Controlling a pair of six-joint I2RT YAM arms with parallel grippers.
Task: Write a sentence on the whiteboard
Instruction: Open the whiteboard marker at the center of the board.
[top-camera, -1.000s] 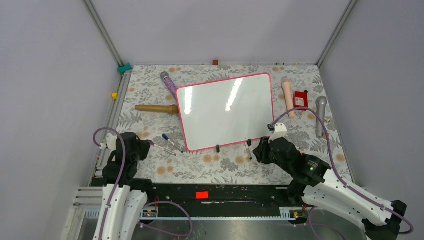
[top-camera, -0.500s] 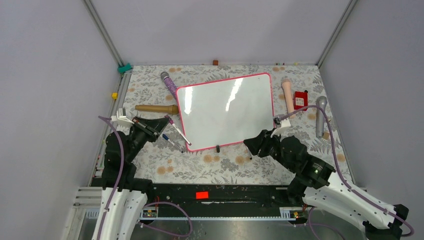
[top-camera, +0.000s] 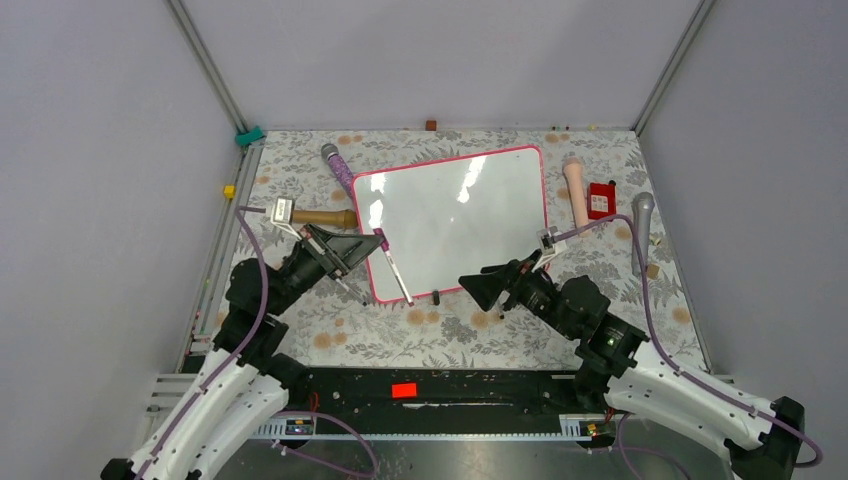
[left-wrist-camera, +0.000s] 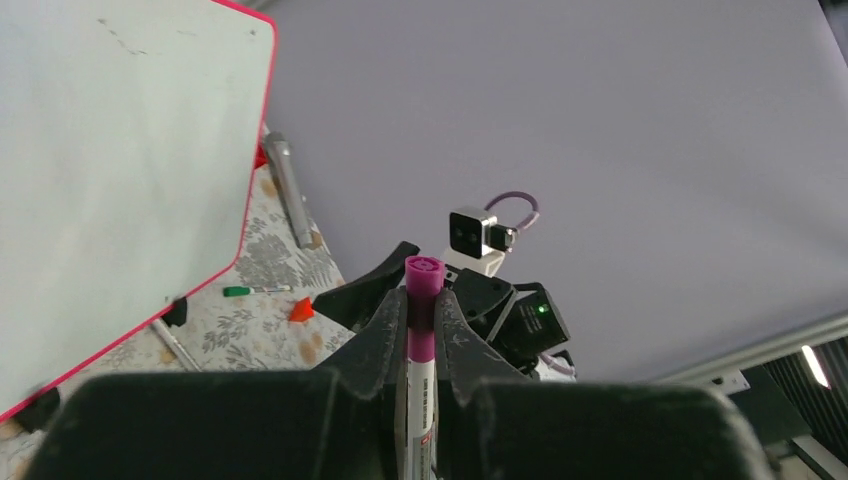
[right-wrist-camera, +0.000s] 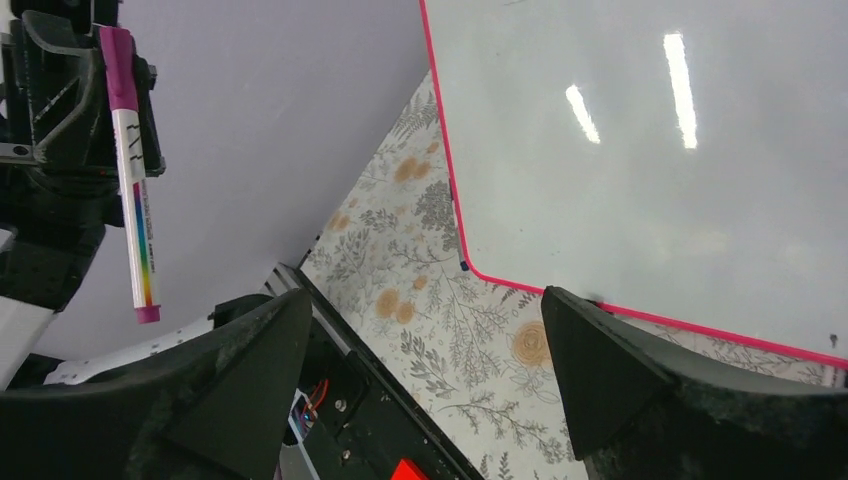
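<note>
The whiteboard (top-camera: 455, 220) lies flat mid-table, glossy white in a pink frame, its face blank; the sentence does not show on it. My left gripper (top-camera: 377, 239) hangs over the board's near-left corner, shut on a white marker (top-camera: 397, 278) with a purple cap. In the left wrist view the fingers (left-wrist-camera: 385, 335) pinch the marker (left-wrist-camera: 420, 330) by its cap. My right gripper (top-camera: 478, 282) hovers above the board's near edge, pointing left at the marker, open and holding nothing. The right wrist view shows the marker (right-wrist-camera: 130, 170) at upper left and the board (right-wrist-camera: 650, 150) beyond the gripper (right-wrist-camera: 420, 350).
A wooden pin (top-camera: 312, 216) and a purple-handled microphone (top-camera: 338, 168) lie left of the board. A pink cylinder (top-camera: 576, 193), red box (top-camera: 601, 199) and grey microphone (top-camera: 640, 232) lie right of it. A black cap (top-camera: 436, 296) and a loose pen (top-camera: 499, 305) rest at the near edge.
My left arm lifted the marker off the mat and swung it right over the board's corner. My right gripper opened wide and moved left toward the marker.
</note>
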